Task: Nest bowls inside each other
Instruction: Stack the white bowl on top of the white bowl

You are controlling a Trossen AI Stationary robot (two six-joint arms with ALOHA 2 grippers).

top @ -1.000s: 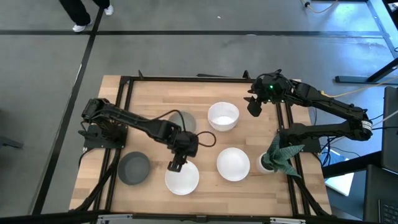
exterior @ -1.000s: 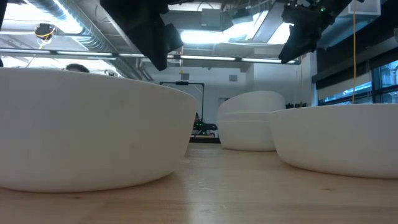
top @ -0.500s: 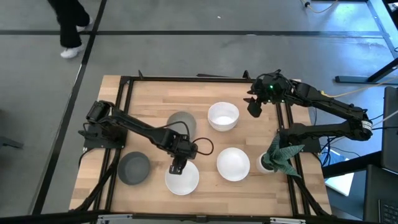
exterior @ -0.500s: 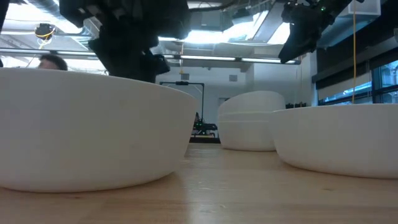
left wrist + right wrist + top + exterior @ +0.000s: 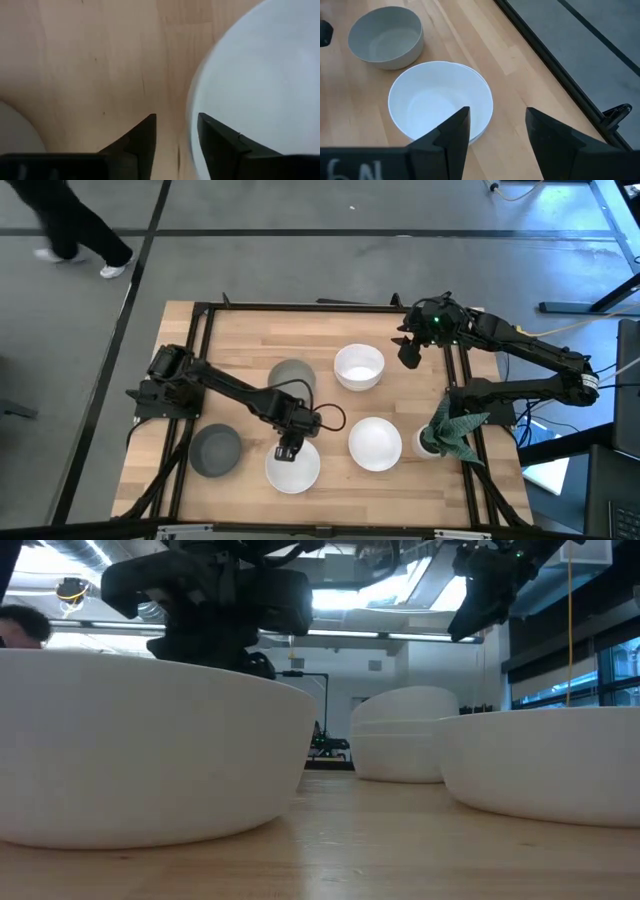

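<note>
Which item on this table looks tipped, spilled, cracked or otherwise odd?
Nothing stands out. The white bowls and grey bowls sit upright and intact, and the potted plant stands upright.

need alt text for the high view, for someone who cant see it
Overhead view of a wooden table: the left gripper, fingers open, reaches over the rim of a glossy white bowl at the near edge. Three more white bowls, two matte grey bowls and a potted plant surround it; the right gripper hovers at the far right.

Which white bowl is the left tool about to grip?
The front-left white bowl: the open left tool sits at its rim, unlike the other three white bowls.
</note>
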